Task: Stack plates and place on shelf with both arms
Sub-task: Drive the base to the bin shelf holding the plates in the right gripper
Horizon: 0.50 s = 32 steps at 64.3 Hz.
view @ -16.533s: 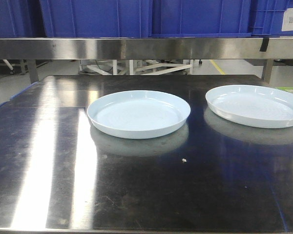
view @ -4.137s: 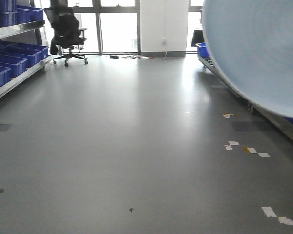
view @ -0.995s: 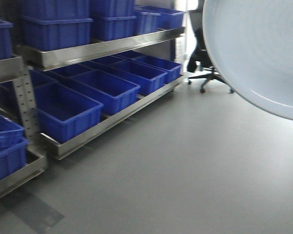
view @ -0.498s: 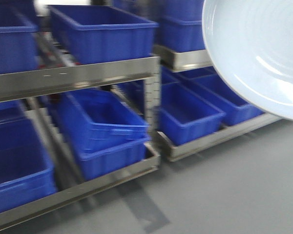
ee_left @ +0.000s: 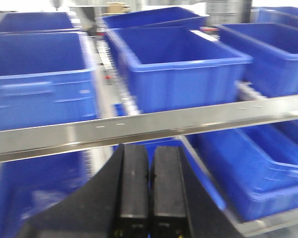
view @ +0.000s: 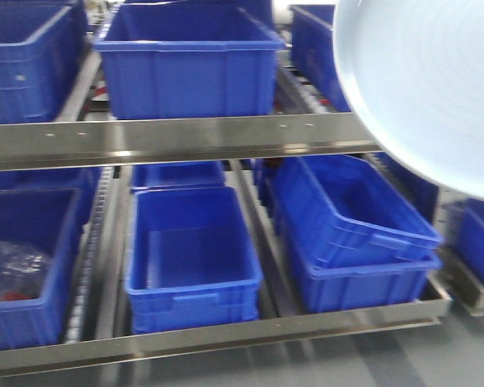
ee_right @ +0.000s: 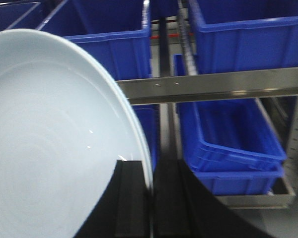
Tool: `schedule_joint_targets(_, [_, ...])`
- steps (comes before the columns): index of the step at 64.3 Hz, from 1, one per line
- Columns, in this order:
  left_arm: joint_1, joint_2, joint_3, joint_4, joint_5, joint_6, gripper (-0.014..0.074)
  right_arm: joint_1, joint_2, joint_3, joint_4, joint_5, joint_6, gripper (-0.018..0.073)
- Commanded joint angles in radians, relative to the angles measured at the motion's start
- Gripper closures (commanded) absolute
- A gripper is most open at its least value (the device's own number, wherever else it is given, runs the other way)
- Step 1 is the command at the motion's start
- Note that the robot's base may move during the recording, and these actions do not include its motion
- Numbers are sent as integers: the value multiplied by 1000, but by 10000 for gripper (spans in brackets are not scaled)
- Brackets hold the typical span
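The plates (view: 423, 89) fill the upper right of the front view as one pale bluish-white disc held on edge, and no gripper shows in that view. In the right wrist view the plates (ee_right: 49, 144) cover the left half, and my right gripper (ee_right: 151, 166) is shut on their rim. A double edge line runs along the rim. My left gripper (ee_left: 150, 148) is shut with nothing between its fingers. The shelf (view: 185, 141) stands straight ahead, and its steel rail (ee_left: 164, 124) crosses above the left fingertips. The same rail (ee_right: 213, 84) lies beyond the plates.
Blue crates sit on the upper level (view: 185, 68) and the lower level (view: 189, 258). Two nested crates (view: 355, 234) stand at the lower right. A crate at the far left (view: 16, 266) holds a clear plastic bag. Grey floor (view: 436, 355) shows under the bottom rail.
The front view has swung from open floor to the shelf, which now faces me head-on and closer. The plates stay in the upper right of that view.
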Motion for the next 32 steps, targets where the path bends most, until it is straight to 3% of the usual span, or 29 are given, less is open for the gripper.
schedule_joint_targets(1, [2, 12, -29, -8, -88, -4, 514, -7, 9, -32, 4, -102, -5, 529])
schedule_joint_targets(32, [2, 12, -29, -8, -88, -4, 514, -7, 9, -32, 4, -101, -5, 529])
